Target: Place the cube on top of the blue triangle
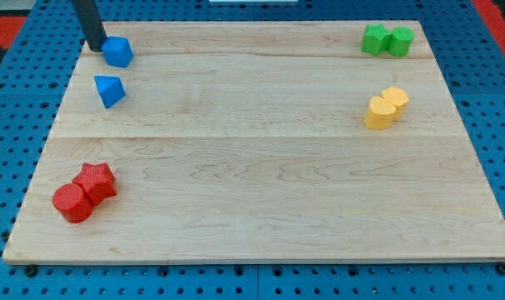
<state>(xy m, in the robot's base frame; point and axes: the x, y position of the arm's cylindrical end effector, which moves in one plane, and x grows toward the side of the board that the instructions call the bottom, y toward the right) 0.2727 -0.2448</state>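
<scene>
Where the pale wooden board [261,183] runs nearest, its front edge carries nothing but a red pair at the near left: a red cylinder block [72,203] touching a red star-shaped block [97,180] just behind it. Wide bare wood spans the board's middle from near edge to far.

Mid-right, well apart from the rest: two yellow blocks, rounded, exact shapes unclear, touching each other [379,112] [395,98].

Left side, farther back: blue triangle block [108,89], close to the left edge. Just beyond it, near but not touching, the blue cube [117,52], close to the far-left corner.

My tip [97,47] rests at the cube's left face, touching or nearly so, between cube and left edge. No pincer on this rod; nothing to spread or press.

Far right corner: two green blocks [373,39] [400,41], touching, shapes unclear.
</scene>
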